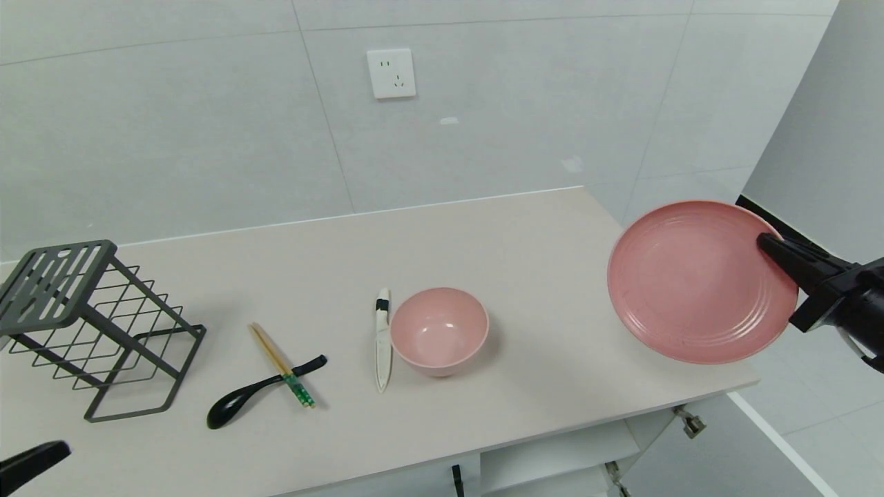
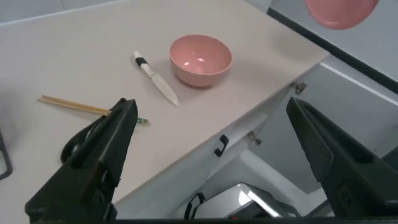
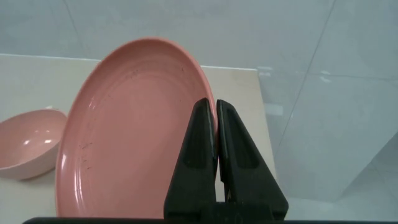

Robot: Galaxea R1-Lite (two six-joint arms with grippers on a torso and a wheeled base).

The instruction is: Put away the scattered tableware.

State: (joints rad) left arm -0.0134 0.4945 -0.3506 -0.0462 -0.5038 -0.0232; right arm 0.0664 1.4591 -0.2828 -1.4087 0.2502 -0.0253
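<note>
Right gripper (image 1: 768,243) pinches rim of tilted plate (image 1: 690,283), raised at counter's (image 1: 552,276) right end. Left gripper (image 2: 209,107) wide open

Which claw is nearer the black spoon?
Left. The left claw hovers open near the black spoon; the right claw grips the pink plate far off, beyond the bowl.

Bright, even light falls from overhead, so the desk (image 1: 552,262) carries only soft shadows: a faint one to the right of the pink bowl (image 1: 439,331) and a pale one beneath the wire rack (image 1: 97,331). Small white glints sit inside the bowl. The pink plate (image 1: 697,283) is evenly lit. Pale patches shine on the tiled wall (image 1: 207,138), whose seams slant toward the head view's edges.
</note>
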